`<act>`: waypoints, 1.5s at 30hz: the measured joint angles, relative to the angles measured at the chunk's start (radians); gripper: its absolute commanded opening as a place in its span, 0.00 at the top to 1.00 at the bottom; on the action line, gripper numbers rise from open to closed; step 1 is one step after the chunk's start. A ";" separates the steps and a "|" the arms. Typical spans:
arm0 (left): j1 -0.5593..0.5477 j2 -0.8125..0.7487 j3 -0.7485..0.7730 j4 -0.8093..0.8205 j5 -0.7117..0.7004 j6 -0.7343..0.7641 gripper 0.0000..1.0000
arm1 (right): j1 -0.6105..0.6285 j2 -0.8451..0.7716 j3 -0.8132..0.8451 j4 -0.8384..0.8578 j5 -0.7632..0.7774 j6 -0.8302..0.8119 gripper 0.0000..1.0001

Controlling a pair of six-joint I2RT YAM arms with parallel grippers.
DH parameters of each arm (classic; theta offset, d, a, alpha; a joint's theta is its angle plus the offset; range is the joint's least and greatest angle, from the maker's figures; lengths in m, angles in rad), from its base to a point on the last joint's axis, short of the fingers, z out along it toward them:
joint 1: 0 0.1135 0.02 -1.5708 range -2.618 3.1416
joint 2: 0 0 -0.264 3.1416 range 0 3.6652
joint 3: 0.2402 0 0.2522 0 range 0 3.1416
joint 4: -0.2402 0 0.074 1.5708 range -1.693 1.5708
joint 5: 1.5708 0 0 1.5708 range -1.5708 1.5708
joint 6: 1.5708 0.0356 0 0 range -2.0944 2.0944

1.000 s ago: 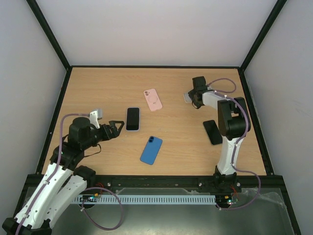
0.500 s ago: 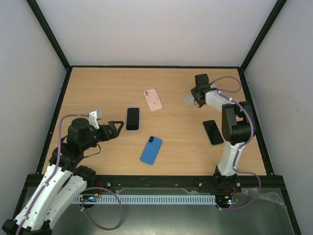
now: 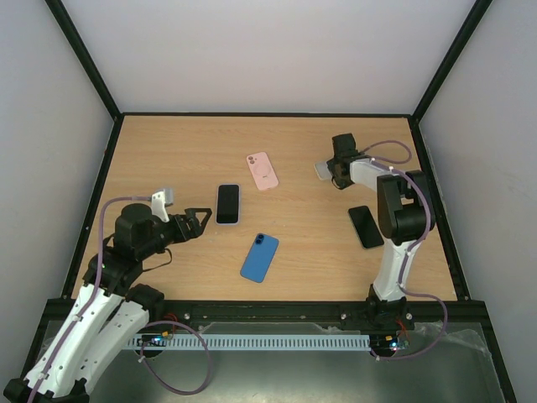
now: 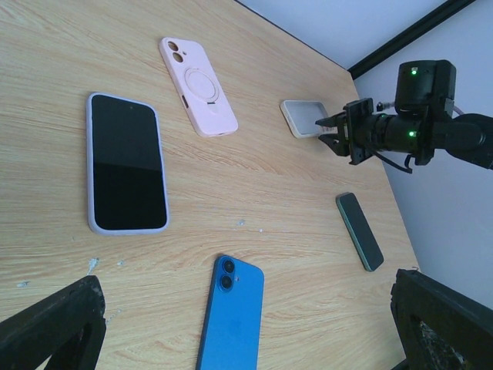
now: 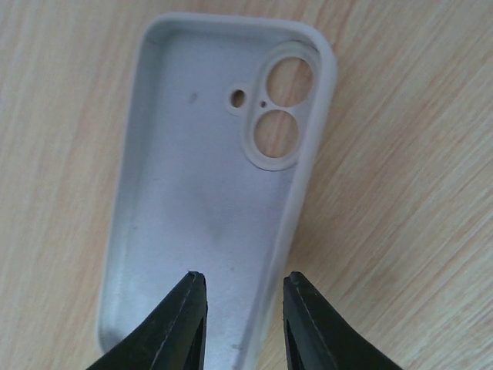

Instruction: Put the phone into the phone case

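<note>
Top view: sits high up, behind the arms, and looks down. It is far off, so the whole tabletop [image 3: 168,151] fits in.
Left wrist view: rides by the left tool [image 3: 198,220], well above the table, and looks across the tabletop to the far right side. Its own fingers [image 4: 54,327] show in the bottom corners.
Right wrist view: looks straight down from very near. The grey case [image 5: 200,177] fills most of it, with the right tool [image 5: 245,281] at the bottom edge.
Shared by top and left wrist: the blue phone [image 3: 260,257], the grey case and the right tool.
Shared by all three: the grey case.
</note>
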 measured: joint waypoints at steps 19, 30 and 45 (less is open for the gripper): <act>0.000 -0.015 0.000 -0.008 -0.005 -0.004 0.00 | 0.000 0.017 -0.040 0.004 0.018 -0.022 0.98; 0.000 -0.020 -0.007 -0.011 0.002 -0.017 0.00 | 0.002 -0.116 -0.162 -0.004 -0.061 -0.185 0.98; 0.000 0.150 -0.016 -0.031 0.009 -0.018 0.02 | 0.217 -0.438 -0.459 -0.031 -0.152 -0.467 0.98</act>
